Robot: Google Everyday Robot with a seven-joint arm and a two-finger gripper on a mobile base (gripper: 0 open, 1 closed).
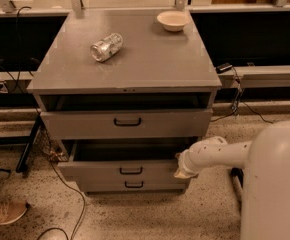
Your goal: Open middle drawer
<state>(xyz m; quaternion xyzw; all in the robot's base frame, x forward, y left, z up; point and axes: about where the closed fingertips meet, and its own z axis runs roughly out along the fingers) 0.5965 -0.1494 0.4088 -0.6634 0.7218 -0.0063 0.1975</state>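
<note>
A brown shoe (3, 212) sits at the 8 o'clock edge of the view on the speckled floor (135, 216). A dark cable (67, 204) trails across the floor from there toward the cabinet.

The grey cabinet (130, 59) fills the middle. On its flat top a crushed silver can (106, 46) lies on its side toward 10 o'clock. A shallow pale bowl (173, 20) stands upright near the back corner at 1 o'clock, well apart from the can.

Below the top are three grey drawers with black bar handles. The top drawer (85, 124) is the tallest and stands slightly out, with a dark gap above its front. The middle drawer (100, 172) lies at about 6 o'clock from the can, low in the view. It is pulled out further than the one above, so a dark strip of its inside shows behind the low front panel. The bottom drawer (105, 185) sits just beneath it, set a little further back.

The gripper (180, 171) is at the 3 o'clock end of the middle drawer's front panel, at or just beside its corner and away from the handle at the centre. It is about a third open and closing; whether it grips anything cannot be told.

The white arm (220, 151) runs from it toward 3 o'clock to the rounded white robot body (277, 184), which fills the 4 o'clock corner.
</note>
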